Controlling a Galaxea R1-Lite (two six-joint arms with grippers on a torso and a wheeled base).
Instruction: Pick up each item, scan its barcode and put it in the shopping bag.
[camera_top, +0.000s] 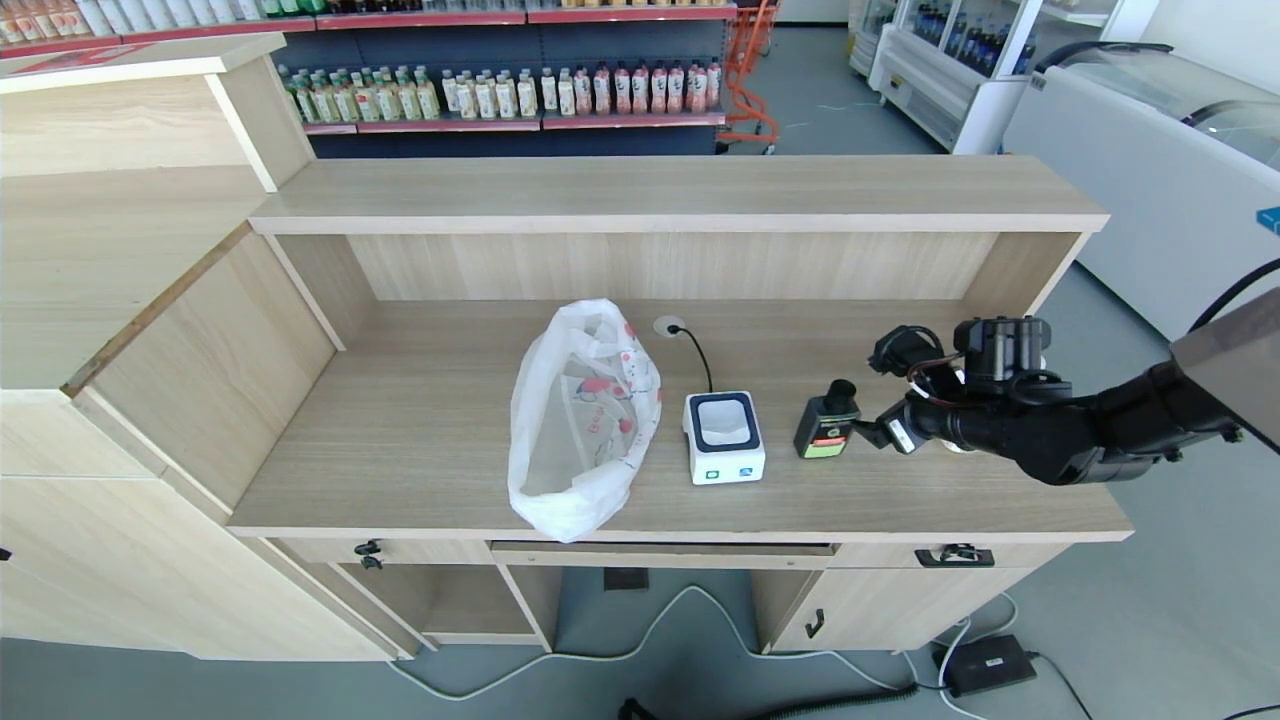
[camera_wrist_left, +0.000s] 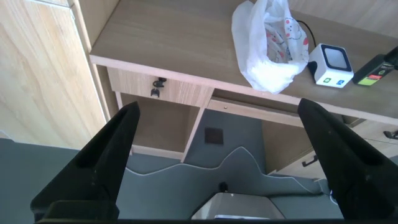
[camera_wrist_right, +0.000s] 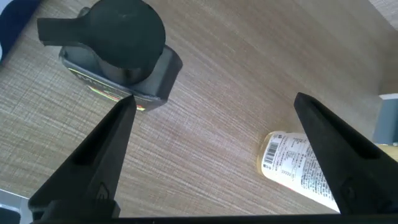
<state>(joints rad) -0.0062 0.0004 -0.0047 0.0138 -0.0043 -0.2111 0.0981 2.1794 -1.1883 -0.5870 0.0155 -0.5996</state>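
Observation:
A dark bottle (camera_top: 826, 420) with a black cap (camera_wrist_right: 118, 56) stands on the counter just right of the white barcode scanner (camera_top: 723, 435). My right gripper (camera_top: 882, 428) hovers close to the bottle's right side, open (camera_wrist_right: 214, 155) with nothing between its fingers (camera_wrist_right: 93, 168). A bottle with a barcode label (camera_wrist_right: 295, 165) stands on the wood beside it. The white shopping bag (camera_top: 580, 420) lies open-mouthed left of the scanner. My left gripper (camera_wrist_left: 217, 155) hangs open and empty in front of the counter, far from the bag (camera_wrist_left: 267, 43).
The counter (camera_top: 420, 440) has a raised back shelf (camera_top: 680, 190) and side walls. The scanner's black cable (camera_top: 700, 360) runs to a hole in the top. Drawers and cables sit below the front edge. Bare wood lies left of the bag.

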